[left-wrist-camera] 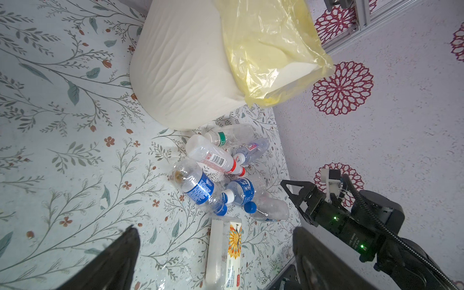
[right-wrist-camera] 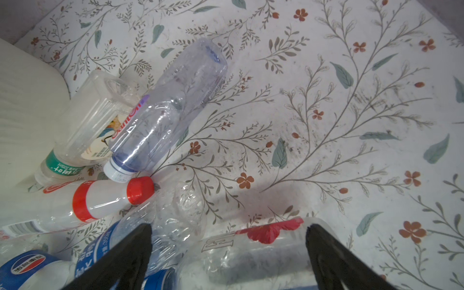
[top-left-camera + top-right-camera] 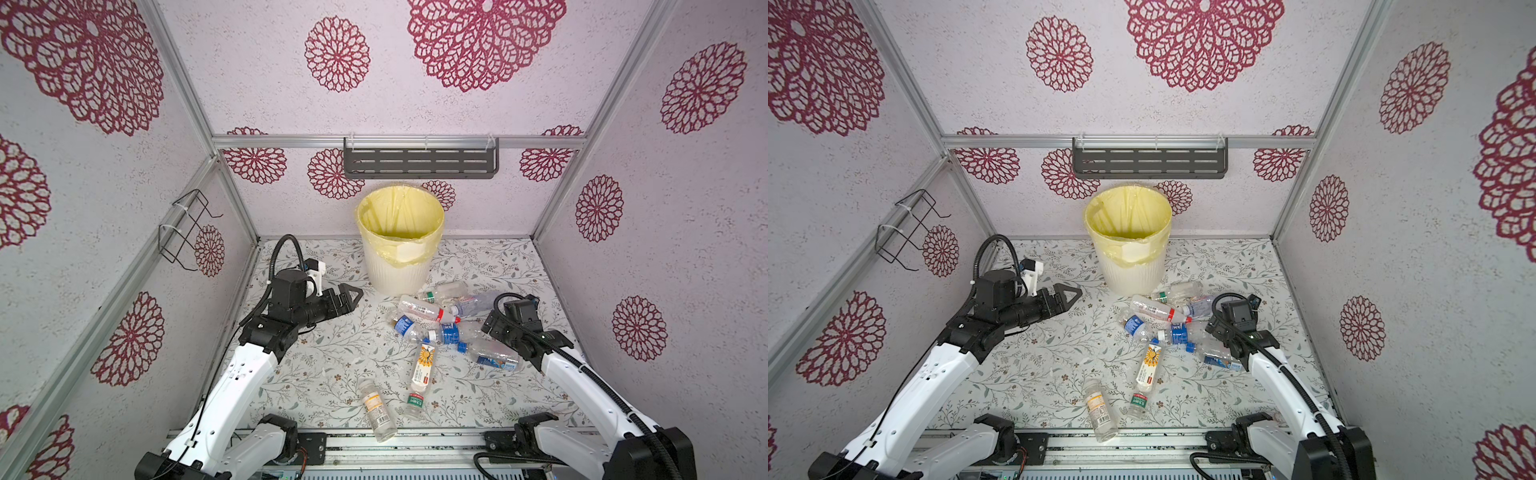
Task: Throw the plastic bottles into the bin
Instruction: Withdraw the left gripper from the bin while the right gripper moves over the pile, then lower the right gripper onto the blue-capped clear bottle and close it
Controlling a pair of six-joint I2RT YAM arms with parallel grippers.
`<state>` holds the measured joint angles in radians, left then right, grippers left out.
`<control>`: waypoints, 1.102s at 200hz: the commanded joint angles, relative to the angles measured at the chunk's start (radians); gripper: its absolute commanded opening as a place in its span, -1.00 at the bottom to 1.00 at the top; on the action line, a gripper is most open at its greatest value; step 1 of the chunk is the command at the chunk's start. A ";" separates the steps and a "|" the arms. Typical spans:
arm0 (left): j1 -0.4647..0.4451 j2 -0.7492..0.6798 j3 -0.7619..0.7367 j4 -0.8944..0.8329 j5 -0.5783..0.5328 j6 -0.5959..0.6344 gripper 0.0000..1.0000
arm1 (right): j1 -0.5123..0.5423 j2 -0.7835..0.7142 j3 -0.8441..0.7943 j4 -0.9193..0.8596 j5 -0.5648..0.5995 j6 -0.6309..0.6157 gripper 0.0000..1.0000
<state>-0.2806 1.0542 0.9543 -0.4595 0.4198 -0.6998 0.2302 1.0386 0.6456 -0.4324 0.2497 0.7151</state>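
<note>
The bin, cream and ribbed with a yellow bag over its rim, stands at the back in both top views. Several plastic bottles lie on the floral table in front of it and to its right, among them a red-capped one, a blue-labelled one and a sunflower-labelled one. Two more lie near the front edge. My left gripper hangs open and empty left of the bin's base. My right gripper is open, its fingers on either side of a clear bottle at the pile's right.
A dark slotted shelf hangs on the back wall above the bin. A wire rack is fixed to the left wall. Patterned walls close in three sides, and a metal rail runs along the front edge.
</note>
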 commanded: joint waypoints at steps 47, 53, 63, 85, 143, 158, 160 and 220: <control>0.003 0.028 0.020 -0.026 -0.019 0.038 0.95 | -0.061 -0.116 -0.112 0.027 -0.039 -0.006 0.98; 0.003 0.024 0.011 -0.016 -0.025 0.030 0.95 | -0.063 -0.124 -0.120 0.027 -0.042 -0.007 0.98; 0.003 0.016 -0.005 -0.001 -0.031 0.020 0.95 | -0.066 -0.135 -0.131 0.032 -0.052 -0.011 0.98; 0.003 0.001 -0.034 0.017 -0.059 0.007 0.95 | -0.069 -0.129 -0.144 0.047 -0.087 -0.014 0.98; 0.003 -0.011 -0.062 0.035 -0.087 -0.016 0.95 | -0.069 -0.078 -0.146 0.082 -0.148 -0.017 0.98; 0.003 0.000 -0.052 0.023 -0.081 -0.009 0.95 | -0.070 -0.085 -0.158 0.083 -0.153 -0.008 0.98; 0.004 0.001 -0.050 0.021 -0.081 -0.007 0.95 | -0.069 -0.087 -0.161 0.085 -0.155 -0.006 0.98; 0.004 0.017 -0.032 -0.011 -0.084 0.023 0.95 | -0.050 -0.220 -0.282 0.112 -0.246 0.108 0.98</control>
<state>-0.2806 1.0676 0.8989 -0.4629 0.3450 -0.7025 0.1669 0.8730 0.3843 -0.3332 0.0483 0.7593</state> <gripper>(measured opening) 0.974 0.989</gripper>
